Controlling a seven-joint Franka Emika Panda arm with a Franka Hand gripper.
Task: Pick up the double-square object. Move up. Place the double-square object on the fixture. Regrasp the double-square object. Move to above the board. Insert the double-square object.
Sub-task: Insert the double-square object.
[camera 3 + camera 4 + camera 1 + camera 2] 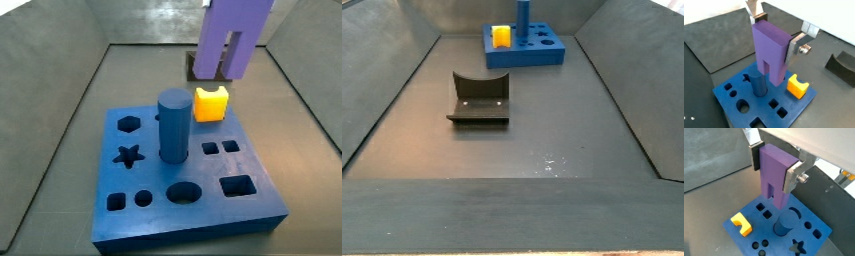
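The double-square object (pixel 773 50) hung upright in the air above the board (pixel 764 102), its slotted end pointing down so the two square prongs faced the cut-outs, which looked like the sensible way to carry it toward the pair of small square holes (pixel 221 147). The gripper (pixel 779 31) pinched it near its upper end, the silver fingers (pixel 794 175) pressed flat against opposite faces, leaving the prongs free below. In a side view the block filled the upper right of the frame, its prongs just above the yellow-orange cube (pixel 211 103) and apart from the board's top. The tall blue cylinder (pixel 173 124) stood in its round hole near the middle of the slab. The fixture (pixel 480 98) sat empty, well apart, in the middle of the floor in a side view. The arm came down from overhead, wrist roughly vertical; insertion seemed not yet begun.
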